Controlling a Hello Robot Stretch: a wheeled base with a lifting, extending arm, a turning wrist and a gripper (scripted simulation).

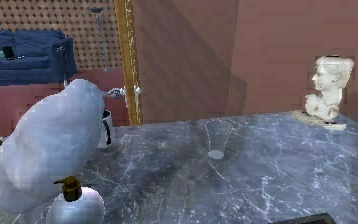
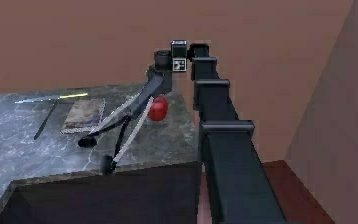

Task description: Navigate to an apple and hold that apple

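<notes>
Red apple (image 2: 159,109) sits on countertop (image 2: 17,150) beyond sink basin (image 2: 87,184).

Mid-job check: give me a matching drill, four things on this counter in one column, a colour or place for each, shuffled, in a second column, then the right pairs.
Column one:
A. apple
B. bust
C. soap dispenser
D. book

Column two:
1. at the forward view's bottom edge, toward its left
2. red and round, on the marble counter
3. lying flat, toward the arm side view's left
4. white, at the forward view's right

Pairs: A-2, B-4, C-1, D-3.
</notes>
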